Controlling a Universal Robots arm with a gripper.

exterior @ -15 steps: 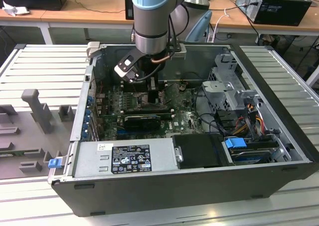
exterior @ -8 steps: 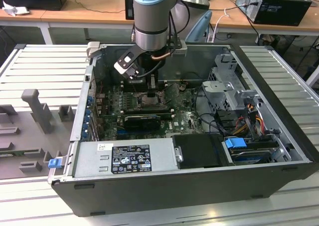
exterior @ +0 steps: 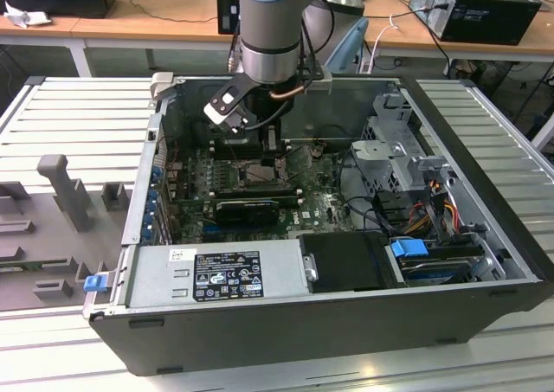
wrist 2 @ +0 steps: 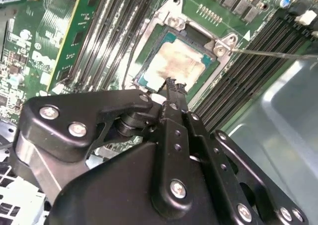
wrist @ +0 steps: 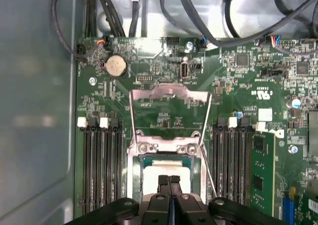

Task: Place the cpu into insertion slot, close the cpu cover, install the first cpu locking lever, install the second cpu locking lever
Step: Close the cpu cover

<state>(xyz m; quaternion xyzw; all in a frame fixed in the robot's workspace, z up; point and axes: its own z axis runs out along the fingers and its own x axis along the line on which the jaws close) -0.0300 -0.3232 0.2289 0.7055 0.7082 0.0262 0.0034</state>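
The cpu (wrist 2: 174,66) (wrist: 166,171), a pale silver-beige square, lies in the insertion slot (wrist 2: 191,36) on the green motherboard. The cpu cover (wrist: 169,93), a thin grey metal frame, is swung open away from the slot, and the board shows through its cut-out. My gripper (wrist 2: 173,84) (wrist: 169,178) (exterior: 271,150) hovers just above the chip's near edge. Its black fingers are pressed together with nothing between them. A thin wire locking lever (wrist 2: 268,52) (wrist: 211,178) stands free beside the slot.
Long black memory slots (wrist: 99,170) (wrist: 231,165) flank the socket on both sides. A black graphics card (exterior: 247,208) lies across the board. The grey power supply (exterior: 216,275), drive cage (exterior: 389,163) and cables (exterior: 433,210) crowd the open case.
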